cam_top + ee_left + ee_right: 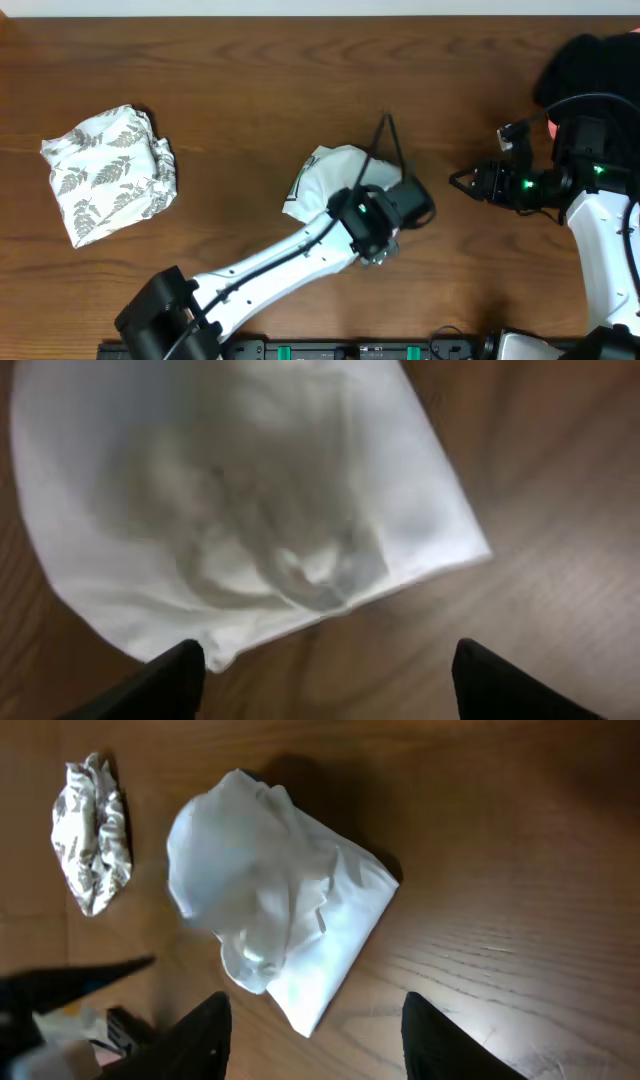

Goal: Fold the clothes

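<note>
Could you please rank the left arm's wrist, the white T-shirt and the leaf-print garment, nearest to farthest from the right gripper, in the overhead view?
From the right gripper:
1. left arm's wrist, right beside it.
2. white T-shirt, mid-table, beyond that wrist.
3. leaf-print garment, far end of the table.

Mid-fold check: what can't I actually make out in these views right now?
- White folded fabric garment: overhead, its right side hidden under the left arm's wrist.
- Black fabric garment: overhead, cut off by the right edge, partly behind the right arm.
- Left end effector: left wrist view shows fingertips only; the garment there is blurred.
</note>
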Action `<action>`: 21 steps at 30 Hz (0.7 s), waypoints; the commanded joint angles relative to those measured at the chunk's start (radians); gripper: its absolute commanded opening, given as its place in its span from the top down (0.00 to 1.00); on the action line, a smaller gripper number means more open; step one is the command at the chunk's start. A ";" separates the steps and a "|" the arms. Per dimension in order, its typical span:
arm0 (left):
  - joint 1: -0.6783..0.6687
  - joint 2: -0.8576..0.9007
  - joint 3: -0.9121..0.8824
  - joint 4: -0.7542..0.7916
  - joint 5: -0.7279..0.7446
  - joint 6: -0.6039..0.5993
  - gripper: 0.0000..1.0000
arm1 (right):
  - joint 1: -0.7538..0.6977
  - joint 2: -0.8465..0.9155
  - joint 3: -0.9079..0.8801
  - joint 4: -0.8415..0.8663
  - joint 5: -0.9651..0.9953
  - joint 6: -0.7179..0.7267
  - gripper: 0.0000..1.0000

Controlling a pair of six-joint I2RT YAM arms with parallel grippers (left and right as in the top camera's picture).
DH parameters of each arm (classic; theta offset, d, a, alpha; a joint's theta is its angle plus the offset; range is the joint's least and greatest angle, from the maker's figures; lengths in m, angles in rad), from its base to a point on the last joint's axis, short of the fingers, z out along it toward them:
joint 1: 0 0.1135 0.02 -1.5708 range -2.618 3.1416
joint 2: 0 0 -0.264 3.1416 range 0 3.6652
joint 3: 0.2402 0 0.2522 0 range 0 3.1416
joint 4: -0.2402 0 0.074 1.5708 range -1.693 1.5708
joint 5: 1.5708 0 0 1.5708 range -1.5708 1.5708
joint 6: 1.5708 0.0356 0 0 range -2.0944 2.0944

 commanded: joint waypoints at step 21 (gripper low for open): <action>0.487 -0.074 0.021 0.101 -0.046 -0.335 0.15 | 0.230 0.087 0.001 0.068 0.064 -0.042 0.31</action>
